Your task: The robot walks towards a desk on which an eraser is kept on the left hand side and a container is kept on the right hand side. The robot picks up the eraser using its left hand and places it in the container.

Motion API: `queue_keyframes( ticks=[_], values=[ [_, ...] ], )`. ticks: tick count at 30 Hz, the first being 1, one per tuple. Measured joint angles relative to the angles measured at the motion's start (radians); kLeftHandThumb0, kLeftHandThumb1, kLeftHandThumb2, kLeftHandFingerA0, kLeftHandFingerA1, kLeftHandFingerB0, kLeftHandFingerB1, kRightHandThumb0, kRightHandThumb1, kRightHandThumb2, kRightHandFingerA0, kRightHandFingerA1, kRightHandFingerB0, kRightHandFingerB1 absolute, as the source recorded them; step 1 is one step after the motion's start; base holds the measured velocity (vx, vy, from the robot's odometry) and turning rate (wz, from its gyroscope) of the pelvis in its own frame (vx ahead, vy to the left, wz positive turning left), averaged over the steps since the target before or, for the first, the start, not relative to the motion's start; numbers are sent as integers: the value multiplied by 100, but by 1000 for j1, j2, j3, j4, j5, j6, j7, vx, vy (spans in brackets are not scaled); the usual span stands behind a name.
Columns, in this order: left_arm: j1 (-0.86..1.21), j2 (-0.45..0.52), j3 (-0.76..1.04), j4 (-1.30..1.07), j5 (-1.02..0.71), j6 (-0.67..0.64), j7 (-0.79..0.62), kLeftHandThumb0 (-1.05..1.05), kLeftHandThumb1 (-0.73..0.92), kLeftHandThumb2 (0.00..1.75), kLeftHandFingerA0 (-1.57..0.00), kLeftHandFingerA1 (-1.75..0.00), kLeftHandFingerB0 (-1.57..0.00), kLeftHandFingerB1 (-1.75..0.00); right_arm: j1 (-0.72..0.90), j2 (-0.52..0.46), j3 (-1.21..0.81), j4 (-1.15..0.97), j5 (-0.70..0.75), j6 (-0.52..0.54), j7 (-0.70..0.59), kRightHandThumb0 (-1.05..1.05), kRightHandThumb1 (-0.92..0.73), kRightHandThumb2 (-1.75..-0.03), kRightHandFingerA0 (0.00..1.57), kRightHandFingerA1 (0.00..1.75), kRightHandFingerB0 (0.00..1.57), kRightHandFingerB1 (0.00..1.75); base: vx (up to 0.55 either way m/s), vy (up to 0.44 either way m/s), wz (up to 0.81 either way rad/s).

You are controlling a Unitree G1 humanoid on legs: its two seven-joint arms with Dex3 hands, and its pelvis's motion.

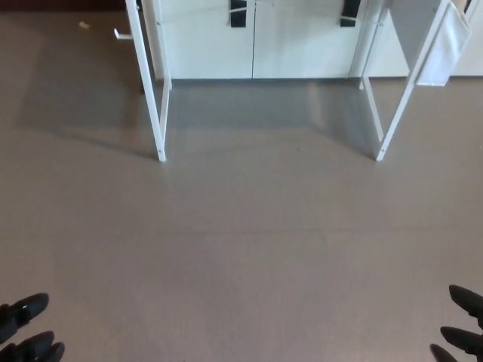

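Left robot hand, right robot hand empty, fingers apart, low over floor; white desk legs ahead.

Only the tips of the two hands show, at the bottom corners of the head view. The left hand enters from the lower left corner; its black fingers are spread apart and hold nothing. The right hand enters from the lower right corner, its fingers also apart and empty. Both hands hang low, at about the same height, far from each other. The arms and wrists are outside the picture.
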Motion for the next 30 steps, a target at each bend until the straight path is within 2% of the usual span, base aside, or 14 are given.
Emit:
queue_keyframes(
  ticks=[6, 7, 10, 11, 19, 30],
  values=[
    [7, -2, 1, 0, 0, 0, 1, -21, 58, 58, -43, -40, -42, -34, 0, -2, 1, 4, 0, -2, 0, -33, -64, -59, 44, 44, 23, 35, 302, -186, 5],
    [4, -5, 0, -2, 0, 0, 1, -10, 43, 98, -30, -61, -30, -60, -1, 0, 4, 0, 0, -1, 1, -33, -64, -59, 45, 45, 23, 35, 367, -209, 81],
    [-4, -8, -3, -7, 0, 0, 1, -10, 44, 98, -29, -61, -29, -60, -1, -8, -3, -1, 1, -2, -3, -33, -63, -58, 45, 46, 24, 36, 342, -196, 22],
    [0, -9, -3, -9, 0, 0, 1, -22, 58, 58, -43, -40, -42, -34, -1, -9, -2, 1, 0, -3, -3, -34, -63, -58, 45, 46, 24, 36, 151, -119, -1],
    [18, -9, -2, -13, 0, 0, 1, -20, 58, 58, -44, -42, -43, -35, 11, -7, -2, 21, 1, -9, -4, -33, -63, -59, 45, 46, 24, 36, 246, -20, -9],
    [14, -2, 1, -13, 0, 0, 4, -23, 59, 58, -42, -43, -42, -34, 14, 4, 11, 9, -1, -14, -5, -33, -63, -58, 46, 48, 25, 36, 357, 94, -3]
  ],
)
